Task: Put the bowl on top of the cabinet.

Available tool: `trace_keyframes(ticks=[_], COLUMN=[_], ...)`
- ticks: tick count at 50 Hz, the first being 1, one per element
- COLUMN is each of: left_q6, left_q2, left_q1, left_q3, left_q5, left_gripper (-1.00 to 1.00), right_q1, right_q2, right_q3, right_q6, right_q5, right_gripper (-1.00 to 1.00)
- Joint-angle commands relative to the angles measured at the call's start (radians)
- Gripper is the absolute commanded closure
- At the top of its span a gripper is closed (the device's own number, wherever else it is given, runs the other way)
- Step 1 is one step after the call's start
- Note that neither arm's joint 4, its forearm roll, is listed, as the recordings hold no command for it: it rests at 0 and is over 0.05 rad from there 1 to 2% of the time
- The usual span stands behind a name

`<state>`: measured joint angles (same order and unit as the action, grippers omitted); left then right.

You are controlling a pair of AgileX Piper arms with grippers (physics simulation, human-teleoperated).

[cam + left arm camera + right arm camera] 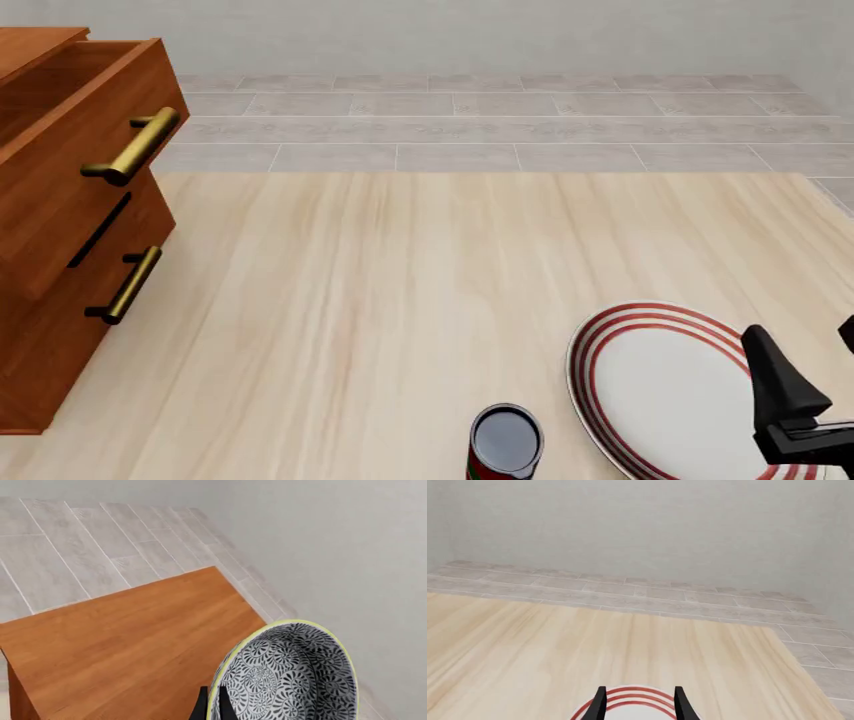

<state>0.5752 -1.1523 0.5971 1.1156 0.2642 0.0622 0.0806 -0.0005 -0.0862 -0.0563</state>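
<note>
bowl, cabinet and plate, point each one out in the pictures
black-and-white floral bowl (293,680): left wrist view, patterned inside wall.
reddish-brown wooden cabinet (127,635): left wrist view, flat top.
white red-ringed plate (667,390): front view, white centre.
</note>
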Motion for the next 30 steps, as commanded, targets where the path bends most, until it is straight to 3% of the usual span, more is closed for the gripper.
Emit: trace_keyframes(ticks=[1,30], left_q6=[-0.006,-0.002], left_q2=[-0.008,-0.026], left_q1=[0.012,0.034], left_q3=[-0.006,-0.034], left_q5=[-0.009,-0.032], left_gripper=[1.0,1.0], right_q1=[0.0,-0.002], right_q2=[0.014,-0.066], right_q3=[0.0,0.0], right_q6=[-0.001,0.001], right_q5=[-0.012,0.066], right_gripper=[-1.0,-1.0])
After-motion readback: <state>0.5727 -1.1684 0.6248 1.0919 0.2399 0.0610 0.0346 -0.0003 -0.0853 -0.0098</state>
